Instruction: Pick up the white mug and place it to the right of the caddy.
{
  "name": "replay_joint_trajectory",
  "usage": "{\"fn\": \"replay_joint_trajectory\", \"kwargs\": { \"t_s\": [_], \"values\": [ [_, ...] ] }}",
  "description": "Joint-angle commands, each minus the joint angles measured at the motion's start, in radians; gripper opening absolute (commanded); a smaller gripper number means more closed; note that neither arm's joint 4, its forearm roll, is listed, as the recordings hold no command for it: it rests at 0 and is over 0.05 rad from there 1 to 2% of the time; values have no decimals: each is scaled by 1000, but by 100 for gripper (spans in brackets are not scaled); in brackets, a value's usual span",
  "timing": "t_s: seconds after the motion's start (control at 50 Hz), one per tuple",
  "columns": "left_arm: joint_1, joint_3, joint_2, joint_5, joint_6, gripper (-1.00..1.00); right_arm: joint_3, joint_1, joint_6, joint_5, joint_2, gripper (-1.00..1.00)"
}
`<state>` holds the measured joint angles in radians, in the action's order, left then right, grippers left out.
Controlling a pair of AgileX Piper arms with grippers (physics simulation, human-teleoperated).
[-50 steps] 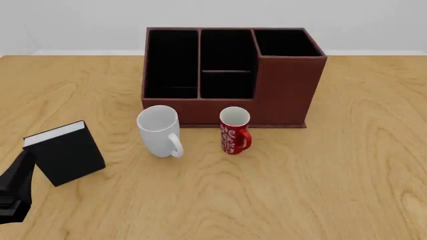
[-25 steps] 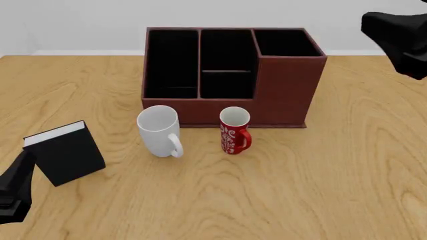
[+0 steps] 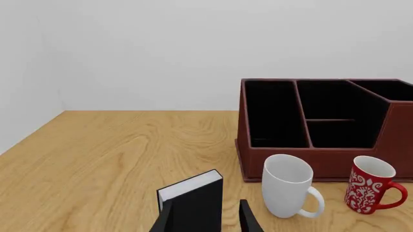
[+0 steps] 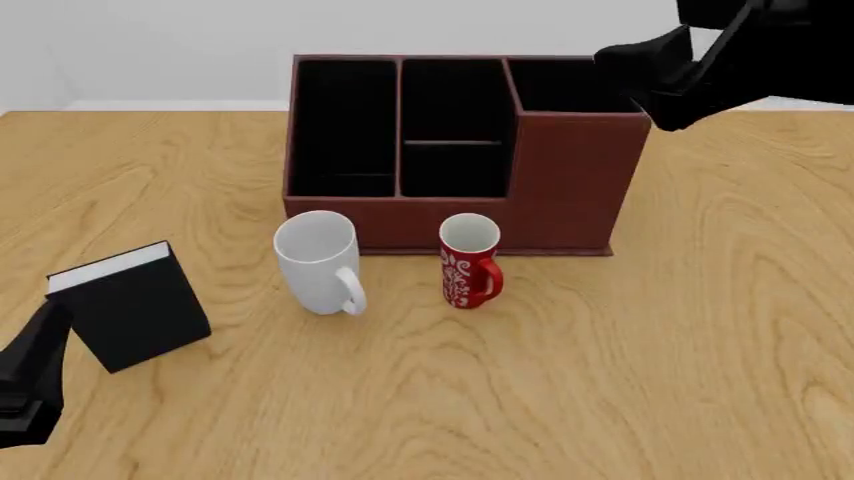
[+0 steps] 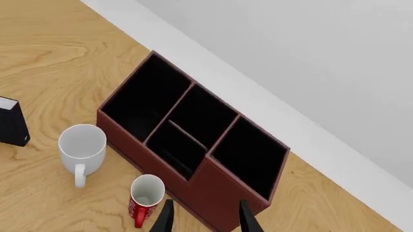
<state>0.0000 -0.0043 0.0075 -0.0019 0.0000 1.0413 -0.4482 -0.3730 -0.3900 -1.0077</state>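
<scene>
The white mug (image 4: 319,262) stands upright on the worktop (image 4: 601,360) just in front of the caddy (image 4: 461,150), near its front-left corner, with its loop handle turned toward 5 o'clock in the front view. The red mug (image 4: 469,260) stands close at the white mug's 3 o'clock, also just before the caddy's front wall.

The right hand (image 4: 647,72) hangs high above the caddy's rear right compartment, and in the right wrist view its two fingers (image 5: 166,217) stand apart with nothing between them. The left hand (image 3: 205,220) sits low at the near-left edge, just in front of the black book (image 4: 130,305), its fingers likewise apart and holding nothing.

The main risk is judged to be the right hand's route: the red mug stands between it and the white mug, so a descent from 3 o'clock could knock the red mug over or push it into the target. A fast drop could also clip the caddy's tall right wall. The glossy ceramic may slip in a pinch on the rim, and the handle may twist the mug. Carrying it to the bare worktop at the caddy's 3 o'clock means clearing the red mug again.
</scene>
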Motion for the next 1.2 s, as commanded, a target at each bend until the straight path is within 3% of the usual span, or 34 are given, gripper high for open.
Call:
{"fn": "replay_joint_trajectory", "kwargs": {
  "t_s": [0.02, 0.54, 1.2],
  "values": [
    [0, 0, 0, 0, 0, 100, 29, -62, 18, 15, -99, 100],
    [0, 0, 0, 0, 0, 100, 58, -176, 18, 73, -241, 100],
    [0, 0, 0, 0, 0, 100, 111, -327, 136, 153, -477, 100]
  ]
}}
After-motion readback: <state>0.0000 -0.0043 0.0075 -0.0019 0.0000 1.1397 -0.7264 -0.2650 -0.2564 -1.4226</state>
